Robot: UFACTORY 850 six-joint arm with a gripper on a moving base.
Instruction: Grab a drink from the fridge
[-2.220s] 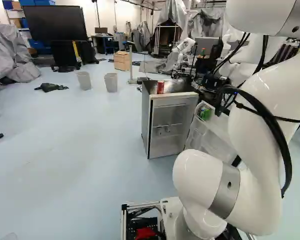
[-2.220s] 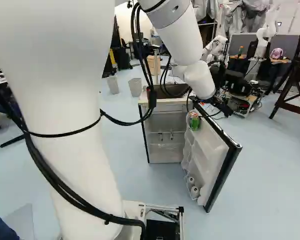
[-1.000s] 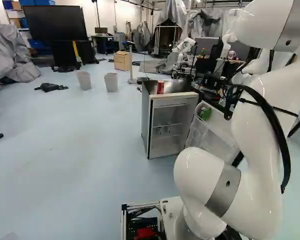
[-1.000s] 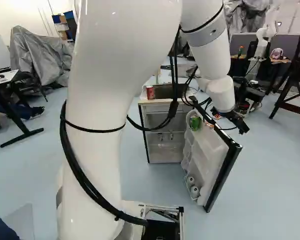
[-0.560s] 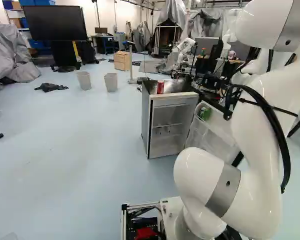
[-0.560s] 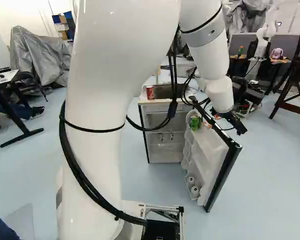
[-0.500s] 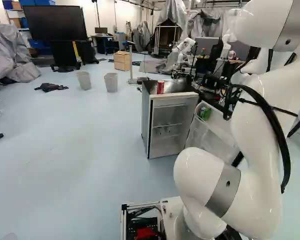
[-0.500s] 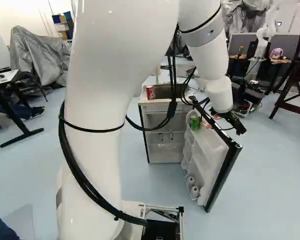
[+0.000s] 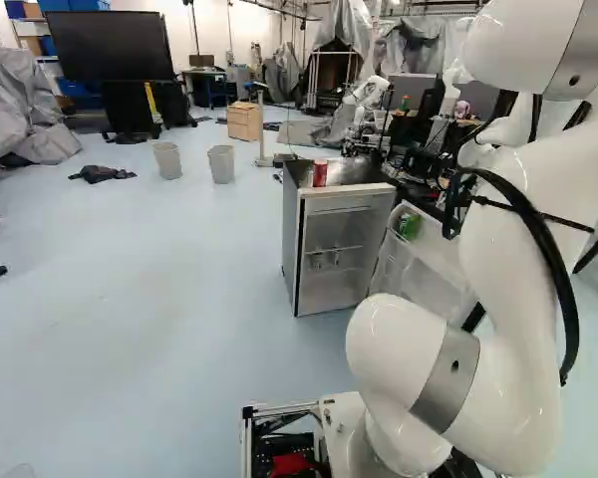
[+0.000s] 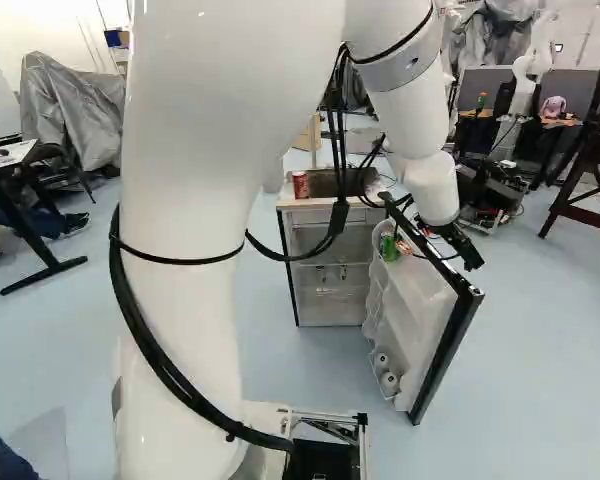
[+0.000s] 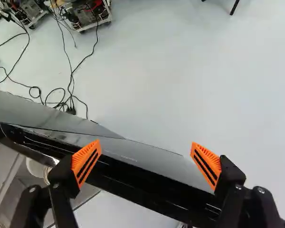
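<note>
The gripper (image 10: 468, 254) is just beyond the opened fridge door (image 10: 435, 318) in the right base view, near its top edge. Seen from the wrist, the gripper (image 11: 146, 164) stands open, and the door's dark edge (image 11: 147, 190) runs slantwise beneath its orange-padded fingers; no drink is between them. The fridge (image 10: 330, 218) shows its inside, with small items on a rack. A green can (image 10: 389, 246) sits in the door's upper shelf, and white-topped containers (image 10: 389, 382) stand low in the door. On the fridge top is a red can (image 9: 320, 173). The arm hides the gripper in the left base view.
Loose cables (image 11: 69, 90) lie on the floor past the door. Another robot (image 10: 530, 75) stands at the back, with equipment (image 10: 495, 190) behind the door. A dark wooden stand (image 10: 590, 165) is at the far right, and two grey bins (image 9: 221, 163) are left of the fridge.
The arm has swung over the last second, carrying the gripper leftward in the right base view, nearer the door. Earlier it came into view from above the door. Base, fridge and cans look unmoved.
</note>
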